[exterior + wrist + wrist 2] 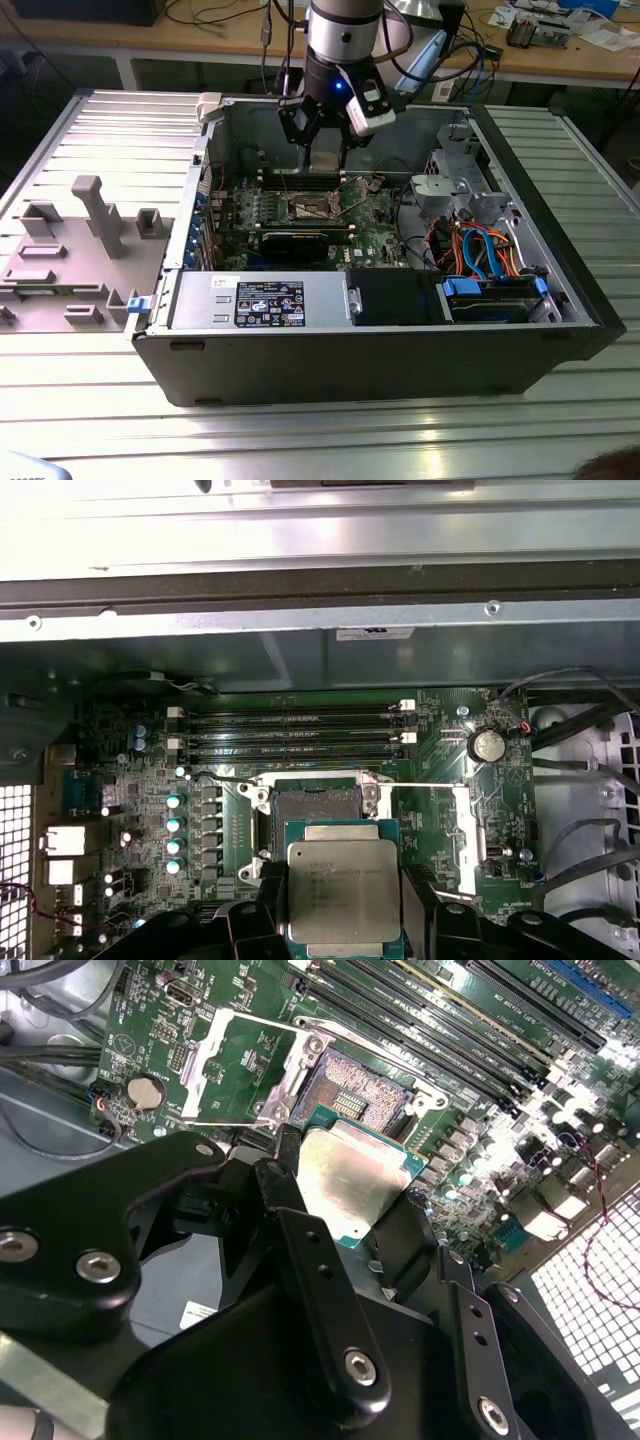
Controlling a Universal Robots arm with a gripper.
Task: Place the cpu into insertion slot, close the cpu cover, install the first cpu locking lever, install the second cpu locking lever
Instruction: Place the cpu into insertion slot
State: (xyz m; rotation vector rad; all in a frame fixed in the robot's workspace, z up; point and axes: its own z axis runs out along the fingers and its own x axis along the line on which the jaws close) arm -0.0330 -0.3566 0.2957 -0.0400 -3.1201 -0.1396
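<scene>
Over the open computer case (350,350), which lies on its side on the slatted metal table (300,430), the arm (345,40) comes down from above in the exterior view. Its jaws hang inside the case, above the green board (375,235) and a little behind the slot (312,207). A grey tray of fixtures (80,235) sits on the table at the exterior view's left, just beside the case.

In the second wrist view, the jaws pinch the cpu (350,1185) by two opposite edges, one black finger (290,1160) on each side. The cpu's silvery top face is tilted in the picture, and it is held in the air near the slot (345,1090), not seated in it. The slot's dark recess is uncovered. The cover (235,1060) is swung open to the side where the coin battery (147,1090) is. The long memory slots (450,1020) run along the other side.

In the first wrist view, the cpu (343,890) is between the same fingers (422,905) and overlaps the near edge of the slot (318,810). The cover (468,830) is folded open beside the slot, with green board visible through its window. The battery (487,745) is just beyond the cover, and the memory slots (290,735) lie past the slot, towards the case wall.
</scene>
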